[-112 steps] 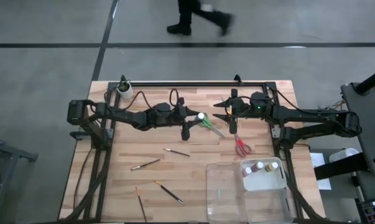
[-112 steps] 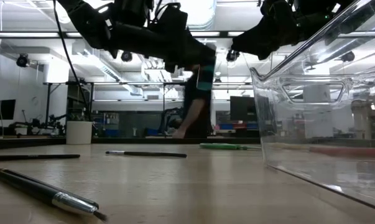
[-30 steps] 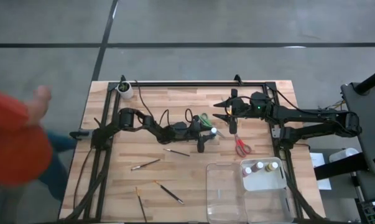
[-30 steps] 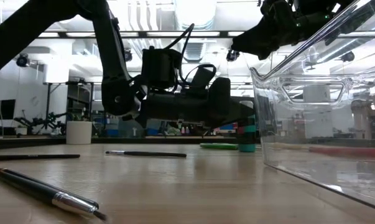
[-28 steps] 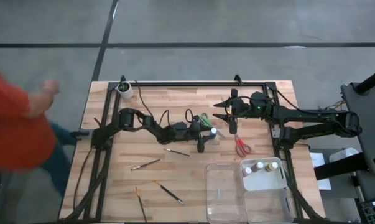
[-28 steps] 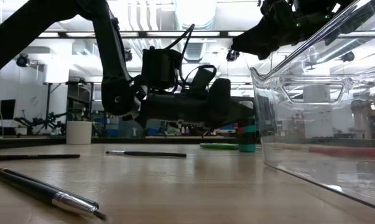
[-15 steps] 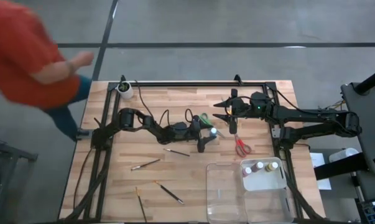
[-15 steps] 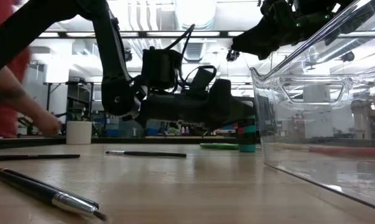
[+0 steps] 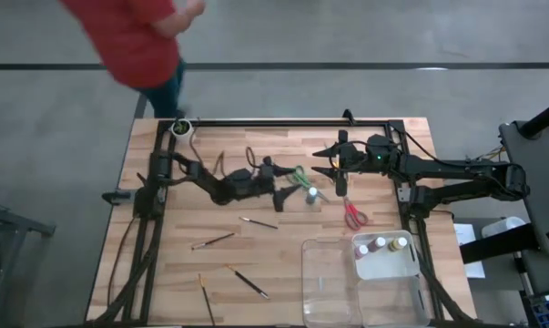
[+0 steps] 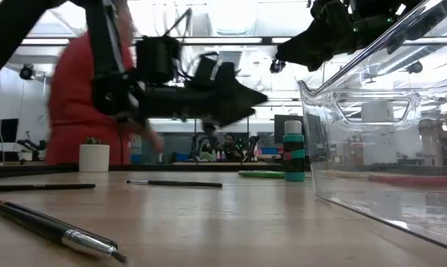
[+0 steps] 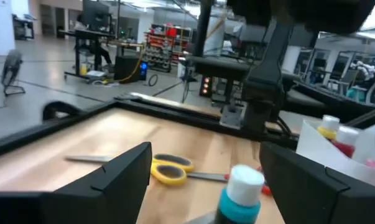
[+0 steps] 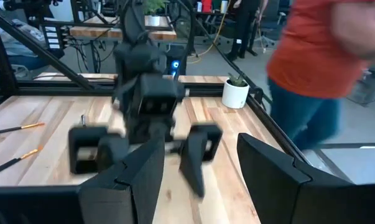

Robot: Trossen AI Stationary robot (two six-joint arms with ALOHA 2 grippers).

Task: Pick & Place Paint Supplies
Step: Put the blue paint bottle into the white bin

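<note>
Four paint bottles [image 9: 311, 194], three scissors [image 9: 354, 215], four brushes [image 9: 212, 241].

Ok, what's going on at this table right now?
A two-armed robot is sorting paint supplies. The left hand is open and raised just beside a teal paint bottle, which stands upright on the table by the green scissors; it is not holding anything. The right hand hangs above the far side of the table, also empty. Red scissors and several brushes lie loose on the table. Three bottles sit in the clear tray. A person in red passes behind.
</note>
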